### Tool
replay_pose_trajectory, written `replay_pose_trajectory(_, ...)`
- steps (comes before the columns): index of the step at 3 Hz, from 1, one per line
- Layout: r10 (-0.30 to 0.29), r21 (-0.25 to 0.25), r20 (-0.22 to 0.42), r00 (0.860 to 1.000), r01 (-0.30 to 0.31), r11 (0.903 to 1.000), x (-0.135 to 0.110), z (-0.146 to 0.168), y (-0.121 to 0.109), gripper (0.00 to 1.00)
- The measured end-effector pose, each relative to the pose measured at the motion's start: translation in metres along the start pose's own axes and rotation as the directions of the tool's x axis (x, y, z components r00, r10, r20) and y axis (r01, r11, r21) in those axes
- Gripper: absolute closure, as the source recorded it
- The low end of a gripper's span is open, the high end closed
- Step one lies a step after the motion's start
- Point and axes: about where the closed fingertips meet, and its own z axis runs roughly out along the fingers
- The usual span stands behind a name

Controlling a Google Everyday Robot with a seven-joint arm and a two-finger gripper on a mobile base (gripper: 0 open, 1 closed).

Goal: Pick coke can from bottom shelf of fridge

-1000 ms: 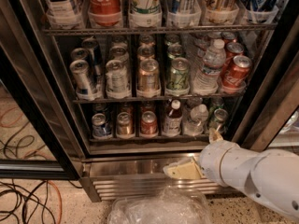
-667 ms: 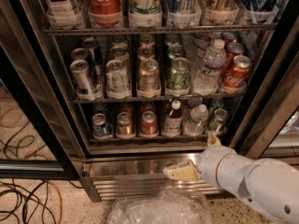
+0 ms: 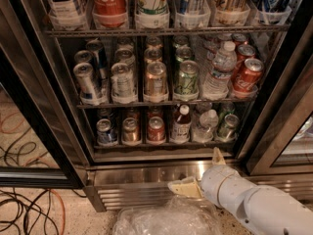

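Fingers [image 3: 187, 187]: cream, wedge-shaped, hard-looking plastic. They are spread wide and hold nothing, one pointing left, the other up toward the cabinet lip. I find the gripper [image 3: 193, 167] in front of the fridge's [image 3: 49, 106] shiny ribbed steel base, below and to the right of the bottom shelf [image 3: 146, 144]. Compared with a second ago it sits slightly lower and further left, and the smooth white cylindrical wrist has shifted with it. The shelf contents have not moved. I judge this a realignment under the target, not yet a reach, so the pick is still wholly ahead. The coke can [image 3: 156, 130] stands upright on the bottom shelf, third from the left in the front row. A bronze-toned can is just beside it on the left and a white-capped bottle on the right. It is a smooth thin-walled red cylinder with a silver top, standing on dark wire rack, and is likely to skid if nudged. Crinkled clear plastic [image 3: 166, 219] lies on the floor under the arm.
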Motion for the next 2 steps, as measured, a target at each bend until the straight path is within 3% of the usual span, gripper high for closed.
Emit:
replay_pose_trajectory(1,0.011,0.0,0.005,1.0,-0.011,0.9999,0.0,0.002,0.001,0.0)
replay_pose_trajectory(2,0.061,0.023,0.059,0.996,-0.062,0.9978,0.002,0.013,0.003,0.0)
